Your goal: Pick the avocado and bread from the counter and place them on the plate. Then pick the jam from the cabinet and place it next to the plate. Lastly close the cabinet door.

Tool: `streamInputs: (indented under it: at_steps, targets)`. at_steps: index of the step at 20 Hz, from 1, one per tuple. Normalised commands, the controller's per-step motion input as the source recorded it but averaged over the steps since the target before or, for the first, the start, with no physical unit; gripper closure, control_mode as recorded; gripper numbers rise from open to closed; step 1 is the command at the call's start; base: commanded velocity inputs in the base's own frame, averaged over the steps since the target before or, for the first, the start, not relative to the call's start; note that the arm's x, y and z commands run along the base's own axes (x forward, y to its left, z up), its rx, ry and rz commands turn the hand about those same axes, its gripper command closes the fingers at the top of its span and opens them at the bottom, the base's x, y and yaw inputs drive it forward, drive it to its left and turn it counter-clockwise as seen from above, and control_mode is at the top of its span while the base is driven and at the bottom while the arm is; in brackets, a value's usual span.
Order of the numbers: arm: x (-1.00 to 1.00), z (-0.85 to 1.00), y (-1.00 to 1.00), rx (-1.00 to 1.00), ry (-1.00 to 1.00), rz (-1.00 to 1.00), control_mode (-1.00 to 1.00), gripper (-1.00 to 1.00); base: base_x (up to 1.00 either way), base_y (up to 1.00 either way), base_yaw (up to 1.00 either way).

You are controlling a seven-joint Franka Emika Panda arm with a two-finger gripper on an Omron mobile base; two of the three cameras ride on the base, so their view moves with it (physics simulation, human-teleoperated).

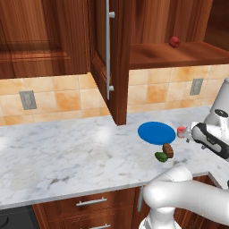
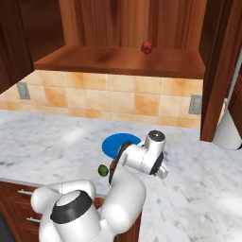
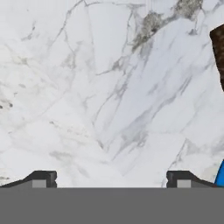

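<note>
Reaching for food beside the plate [image 1: 150, 131]

Gripper [image 3: 111, 179] fingers spread wide, holding nothing, over bare counter [image 1: 67, 156]. Avocado [image 1: 161, 156] and bread [image 1: 168, 150] lie off the plate's near edge; next, probably centre over one.

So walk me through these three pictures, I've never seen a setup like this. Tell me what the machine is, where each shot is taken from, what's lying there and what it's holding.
It is a white robot arm on a driving base in a simulated kitchen. Two pictures come from cameras on the base, behind the arm to its left and right. The third looks along the gripper, which is open and empty above the marble counter. On the counter lie a blue plate, with a brown bread and a green avocado off its near edge, and what looks like a jam jar beside it. The cabinet door stands open, and a red round thing sits on the shelf.
</note>
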Motion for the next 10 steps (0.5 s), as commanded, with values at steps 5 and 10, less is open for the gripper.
streamInputs:
  at_steps: [5,10]
  targets:
    - [0.0,0.04,0.44,-0.1,0.0,0.45,-1.0,-1.0,0.0,0.0,0.0]
    - [0.0,0.11,0.45,-0.16,0.0,0.3,-1.0,-1.0,0.0,0.0,0.0]
